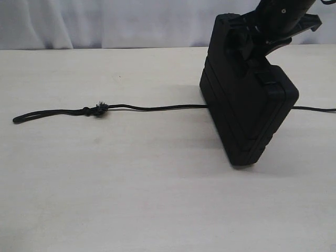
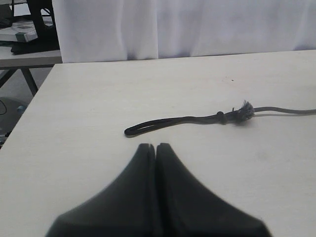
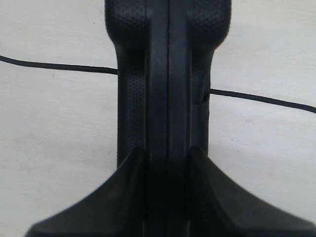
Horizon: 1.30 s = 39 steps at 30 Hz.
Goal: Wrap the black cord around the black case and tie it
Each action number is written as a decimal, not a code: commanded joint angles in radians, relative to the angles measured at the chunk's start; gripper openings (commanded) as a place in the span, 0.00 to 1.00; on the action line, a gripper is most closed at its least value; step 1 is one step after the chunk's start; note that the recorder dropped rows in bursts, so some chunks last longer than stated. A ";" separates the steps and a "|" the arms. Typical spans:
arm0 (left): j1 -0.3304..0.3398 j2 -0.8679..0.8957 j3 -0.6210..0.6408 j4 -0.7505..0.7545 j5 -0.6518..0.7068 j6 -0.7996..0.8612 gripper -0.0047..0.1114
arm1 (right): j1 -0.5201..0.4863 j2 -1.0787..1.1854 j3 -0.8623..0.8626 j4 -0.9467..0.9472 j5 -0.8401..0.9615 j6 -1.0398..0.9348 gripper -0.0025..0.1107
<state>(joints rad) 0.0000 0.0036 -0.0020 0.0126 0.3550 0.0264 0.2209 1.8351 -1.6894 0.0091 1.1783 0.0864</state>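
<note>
The black case (image 1: 247, 100) stands tilted on one edge at the right of the table, with my right gripper (image 1: 252, 37) shut on its top part. In the right wrist view the case (image 3: 168, 74) fills the gap between the fingers (image 3: 131, 173). The black cord (image 1: 152, 108) lies straight across the table and passes under or behind the case, coming out at the right (image 1: 315, 109). Its looped end (image 1: 31, 116) and frayed knot (image 1: 100, 107) lie at the left. My left gripper (image 2: 155, 147) is shut and empty, a little short of the loop (image 2: 143, 128); it is out of the exterior view.
The pale table (image 1: 131, 199) runs to a white curtain (image 1: 105, 21) at the back. In the left wrist view the table's edge (image 2: 29, 98) shows, with another table and stand (image 2: 29, 34) beyond it.
</note>
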 commanded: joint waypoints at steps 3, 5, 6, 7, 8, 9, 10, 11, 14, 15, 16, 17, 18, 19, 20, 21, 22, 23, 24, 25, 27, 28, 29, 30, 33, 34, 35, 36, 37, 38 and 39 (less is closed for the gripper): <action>-0.001 -0.004 0.002 0.048 -0.048 0.005 0.04 | -0.010 0.012 0.003 -0.022 0.022 -0.023 0.06; -0.001 -0.004 0.002 0.080 -0.142 0.003 0.04 | -0.010 0.012 0.003 -0.022 0.022 -0.023 0.06; -0.001 -0.004 0.002 0.014 -0.245 0.003 0.04 | -0.010 0.012 0.003 -0.022 0.022 -0.023 0.06; -0.001 -0.004 0.002 -0.042 -0.313 0.003 0.04 | -0.010 0.012 0.003 -0.022 0.022 -0.023 0.06; -0.001 -0.004 0.002 -0.067 -0.349 0.003 0.04 | -0.010 0.012 0.003 -0.022 0.022 -0.023 0.06; -0.001 -0.004 0.002 -0.078 -0.402 0.003 0.04 | -0.010 0.012 0.003 -0.022 0.022 -0.023 0.06; -0.001 -0.004 0.002 -0.078 -0.501 -0.002 0.04 | -0.010 0.012 0.003 -0.022 0.022 -0.023 0.06; -0.001 -0.004 0.002 -0.078 -0.590 -0.026 0.04 | -0.010 0.012 0.003 -0.022 0.022 -0.023 0.06; -0.001 -0.004 0.002 -0.066 -0.929 -0.336 0.04 | -0.010 0.012 0.003 -0.022 0.022 -0.023 0.06; -0.001 -0.004 0.002 -0.066 -0.989 -0.411 0.04 | -0.010 0.012 0.003 -0.022 0.022 -0.023 0.06; -0.001 -0.004 -0.006 -0.067 -0.977 -0.432 0.04 | -0.010 0.012 0.003 -0.022 0.022 -0.023 0.06; -0.001 -0.004 -0.063 -0.050 -0.872 -0.429 0.04 | -0.010 0.012 0.003 -0.022 0.022 -0.023 0.06; -0.001 0.021 -0.128 -0.050 -0.759 -0.419 0.04 | -0.010 0.012 0.003 -0.022 0.022 -0.023 0.06; -0.001 0.066 -0.197 -0.047 -0.626 -0.409 0.04 | -0.010 0.012 0.003 -0.022 0.022 -0.023 0.06; -0.001 0.125 -0.266 -0.006 -0.536 -0.393 0.04 | -0.010 0.012 0.003 -0.022 0.022 -0.023 0.06; -0.001 0.204 -0.348 0.079 -0.432 -0.393 0.04 | -0.010 0.012 0.003 -0.022 0.022 -0.023 0.06; -0.001 0.285 -0.411 0.130 -0.349 -0.393 0.04 | -0.010 0.012 0.003 -0.022 0.022 -0.023 0.06; -0.001 0.370 -0.491 0.164 -0.235 -0.393 0.04 | -0.010 0.012 0.003 -0.022 0.022 -0.023 0.06; -0.001 0.434 -0.535 0.168 -0.184 -0.383 0.04 | -0.010 0.012 0.003 -0.022 0.022 -0.023 0.06; -0.001 0.486 -0.566 0.163 -0.140 -0.360 0.04 | -0.010 0.012 0.003 -0.022 0.022 -0.023 0.06; -0.007 0.617 -0.635 0.115 -0.029 -0.267 0.04 | -0.010 0.012 0.003 -0.022 0.022 -0.023 0.06; -0.021 0.685 -0.665 0.060 0.017 -0.185 0.04 | -0.010 0.012 0.003 -0.022 0.022 -0.023 0.06; -0.039 0.755 -0.693 -0.013 0.065 -0.083 0.04 | -0.010 0.012 0.003 -0.022 0.022 -0.023 0.06; -0.057 0.814 -0.715 -0.084 0.104 0.004 0.04 | -0.010 0.012 0.003 -0.022 0.022 -0.023 0.06; -0.108 1.041 -0.788 -0.345 0.251 0.330 0.04 | -0.010 0.012 0.003 -0.022 0.022 -0.023 0.06; -0.121 1.113 -0.809 -0.413 0.287 0.442 0.04 | -0.010 0.012 0.003 -0.022 0.022 -0.023 0.06; -0.132 1.167 -0.824 -0.459 0.301 0.556 0.04 | -0.010 0.012 0.003 -0.022 0.022 -0.023 0.06; -0.146 1.228 -0.834 -0.503 0.301 0.663 0.04 | -0.010 0.012 0.003 -0.022 0.022 -0.023 0.06; -0.159 1.284 -0.839 -0.524 0.293 0.739 0.04 | -0.010 0.012 0.003 -0.022 0.022 -0.023 0.06; -0.171 1.333 -0.839 -0.526 0.266 0.771 0.05 | -0.010 0.012 0.003 -0.022 0.022 -0.023 0.06; -0.181 1.380 -0.839 -0.521 0.228 0.780 0.07 | -0.010 0.012 0.003 -0.022 0.022 -0.023 0.06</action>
<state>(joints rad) -0.1546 1.2664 -0.8275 -0.4554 0.6302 0.6576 0.2209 1.8351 -1.6894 0.0072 1.1783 0.0864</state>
